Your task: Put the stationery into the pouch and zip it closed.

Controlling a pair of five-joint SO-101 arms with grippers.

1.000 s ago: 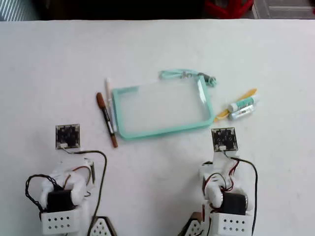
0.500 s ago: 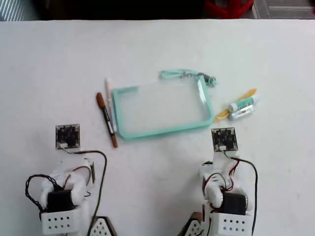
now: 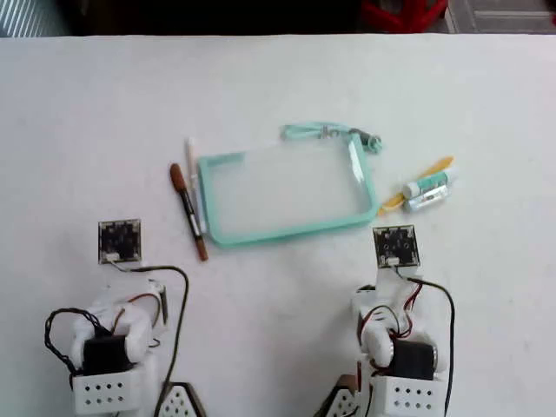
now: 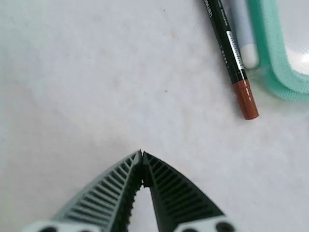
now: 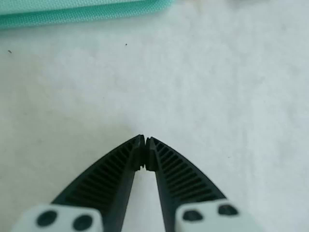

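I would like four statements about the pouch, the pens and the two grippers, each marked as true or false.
1. The brown pen and the white pen lie outside the pouch, beside one of its short sides. True.
2. The left gripper holds the brown pen. False: it is shut on nothing, apart from the pen.
3. The right gripper is wide open. False: it is shut.
4. The tubes lie on the side of the pouch opposite the pens. True.

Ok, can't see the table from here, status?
Left gripper shut, holding nothing. Right gripper shut, holding nothing. Mint-edged clear pouch lying flat; black pen with brown cap outside, beside it.
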